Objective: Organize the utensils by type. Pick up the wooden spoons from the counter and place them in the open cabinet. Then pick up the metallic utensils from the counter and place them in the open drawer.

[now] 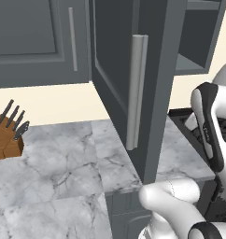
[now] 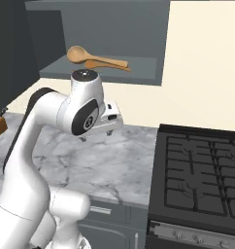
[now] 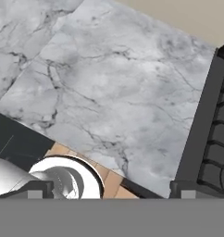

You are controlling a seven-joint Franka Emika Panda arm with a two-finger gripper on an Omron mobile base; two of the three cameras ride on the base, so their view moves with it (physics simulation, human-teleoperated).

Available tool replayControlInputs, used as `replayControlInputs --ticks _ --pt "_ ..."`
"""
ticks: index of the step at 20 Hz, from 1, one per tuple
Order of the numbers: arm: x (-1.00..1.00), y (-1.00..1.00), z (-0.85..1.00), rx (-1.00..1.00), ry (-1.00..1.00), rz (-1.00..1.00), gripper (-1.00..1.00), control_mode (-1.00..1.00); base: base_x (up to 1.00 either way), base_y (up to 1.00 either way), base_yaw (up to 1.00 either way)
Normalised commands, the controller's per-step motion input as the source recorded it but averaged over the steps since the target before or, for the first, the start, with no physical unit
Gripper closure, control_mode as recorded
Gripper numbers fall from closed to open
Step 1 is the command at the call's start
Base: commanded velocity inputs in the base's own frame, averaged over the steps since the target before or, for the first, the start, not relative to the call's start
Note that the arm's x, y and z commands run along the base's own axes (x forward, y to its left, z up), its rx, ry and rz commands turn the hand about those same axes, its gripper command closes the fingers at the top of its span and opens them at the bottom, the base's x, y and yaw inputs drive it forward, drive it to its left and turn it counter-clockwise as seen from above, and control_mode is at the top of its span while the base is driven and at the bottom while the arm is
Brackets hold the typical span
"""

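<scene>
Left base view: found a knife block [image 1: 9,134] far left on the counter [image 1: 63,163], then the cabinet door [image 1: 110,56] swung open, edge-on, with its bar handle [image 1: 136,93] upright.

Right base view, from the left: saw the gripper [image 2: 96,136] hanging fingers-down high above the counter's front edge, away from the back wall, jaws spread as wide as they go and holding nothing. Found both wooden spoons [image 2: 102,61] already on the open cabinet [image 2: 139,68] shelf, above the gripper and behind it. Lay side by side and touching, bowls to the left, handles to the right, long axes roughly along the shelf's front edge. Further right, noted the stove [image 2: 202,175] butting against the counter's end.

Hand view: looked down on bare veined marble, stove edge [image 3: 215,139] at the right.

Judged the wooden half done and the metal spoons next. Could not tell which way they lay from the gripper, nor how their handles pointed, so reckoned the coming move called for finding them first, then turning the open jaws across the handle.
</scene>
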Motion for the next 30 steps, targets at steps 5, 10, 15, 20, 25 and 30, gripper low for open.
replayControlInputs --ticks 5,10,15,20,25,30 --pt "-0.01 0.01 -0.01 0.00 -0.02 0.00 -1.00 1.00 -0.04 -0.03 -0.02" --pt "0.00 0.00 0.00 0.00 0.00 0.00 -1.00 1.00 -0.07 -0.70 -0.14" --pt "0.00 0.00 0.00 0.00 0.00 0.00 -1.00 1.00 -0.76 -0.64 -0.13" --pt "0.00 0.00 0.00 0.00 0.00 0.00 -1.00 1.00 -1.00 -0.07 0.15" --pt "0.00 0.00 0.00 0.00 0.00 0.00 -1.00 1.00 -0.99 -0.13 0.35" --pt "0.00 0.00 0.00 0.00 0.00 0.00 -1.00 1.00 -0.94 -0.25 0.36"
